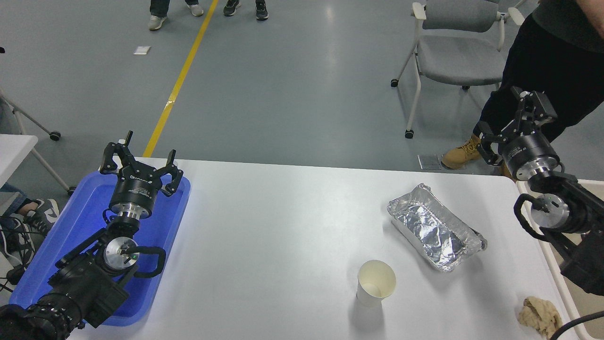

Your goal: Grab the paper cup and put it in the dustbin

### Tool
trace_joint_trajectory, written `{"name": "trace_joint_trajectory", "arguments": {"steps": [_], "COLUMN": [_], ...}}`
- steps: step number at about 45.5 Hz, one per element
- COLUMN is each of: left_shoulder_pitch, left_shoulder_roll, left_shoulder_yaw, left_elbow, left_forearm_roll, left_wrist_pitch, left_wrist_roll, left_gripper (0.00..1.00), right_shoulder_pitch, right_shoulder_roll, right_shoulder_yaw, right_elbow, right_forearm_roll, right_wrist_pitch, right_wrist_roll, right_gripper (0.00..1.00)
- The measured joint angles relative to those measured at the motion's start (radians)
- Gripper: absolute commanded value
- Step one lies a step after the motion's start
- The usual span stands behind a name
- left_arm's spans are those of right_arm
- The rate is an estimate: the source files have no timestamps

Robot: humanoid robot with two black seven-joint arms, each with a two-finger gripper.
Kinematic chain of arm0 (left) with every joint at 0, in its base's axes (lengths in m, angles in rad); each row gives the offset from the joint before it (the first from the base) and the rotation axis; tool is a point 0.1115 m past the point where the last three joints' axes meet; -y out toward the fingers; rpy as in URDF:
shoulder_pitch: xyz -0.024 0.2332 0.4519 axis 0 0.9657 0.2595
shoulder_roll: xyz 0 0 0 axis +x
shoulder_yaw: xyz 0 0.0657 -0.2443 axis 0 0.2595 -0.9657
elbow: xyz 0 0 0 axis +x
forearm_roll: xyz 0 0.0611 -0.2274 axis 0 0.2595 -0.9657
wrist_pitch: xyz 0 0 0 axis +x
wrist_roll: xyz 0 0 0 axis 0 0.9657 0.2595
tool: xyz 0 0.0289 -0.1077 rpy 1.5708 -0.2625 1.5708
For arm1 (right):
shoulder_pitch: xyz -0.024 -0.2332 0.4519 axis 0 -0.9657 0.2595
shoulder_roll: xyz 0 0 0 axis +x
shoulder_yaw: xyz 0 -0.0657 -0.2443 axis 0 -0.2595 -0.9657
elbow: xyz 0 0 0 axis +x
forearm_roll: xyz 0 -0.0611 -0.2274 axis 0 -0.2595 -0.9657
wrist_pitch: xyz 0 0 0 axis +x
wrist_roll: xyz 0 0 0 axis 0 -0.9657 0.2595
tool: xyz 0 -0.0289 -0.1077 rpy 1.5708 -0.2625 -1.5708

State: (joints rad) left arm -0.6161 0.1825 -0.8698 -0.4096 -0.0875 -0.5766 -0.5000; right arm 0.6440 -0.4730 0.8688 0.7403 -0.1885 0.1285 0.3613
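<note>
The paper cup (375,284) stands upright on the white table, front right of centre, its cream inside showing. The dustbin (557,278) shows only as a pale rim and a strip of tan wall at the table's right edge, partly hidden by my right arm. My right gripper (512,118) is open and empty. It hangs high past the table's far right corner, well away from the cup. My left gripper (141,163) is parked open over the blue tray, holding nothing.
A crumpled silver foil tray (436,227) lies just behind and right of the cup. A beige crumpled wad (540,316) sits at the front right corner. The blue tray (160,264) fills the left edge. A person's legs (533,71) and a grey chair (453,56) stand beyond the table.
</note>
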Motion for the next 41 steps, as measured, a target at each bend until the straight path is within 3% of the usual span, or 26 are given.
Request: {"name": "trace_joint_trajectory", "arguments": {"steps": [41], "left_shoulder_pitch": [0.001], "left_shoulder_roll": [0.0], "left_shoulder_yaw": [0.0], "left_elbow": [0.0], "left_forearm_roll": [0.0], "left_wrist_pitch": [-0.001], "left_wrist_roll": [0.0], "left_gripper": [1.0], "right_shoulder_pitch": [-0.009], "right_shoulder_roll": [0.01], "right_shoulder_yaw": [0.0], "right_elbow": [-0.006], "right_forearm_roll": [0.0], "right_wrist_pitch": [-0.003], "right_wrist_roll": [0.001], "right_gripper": [1.0]}}
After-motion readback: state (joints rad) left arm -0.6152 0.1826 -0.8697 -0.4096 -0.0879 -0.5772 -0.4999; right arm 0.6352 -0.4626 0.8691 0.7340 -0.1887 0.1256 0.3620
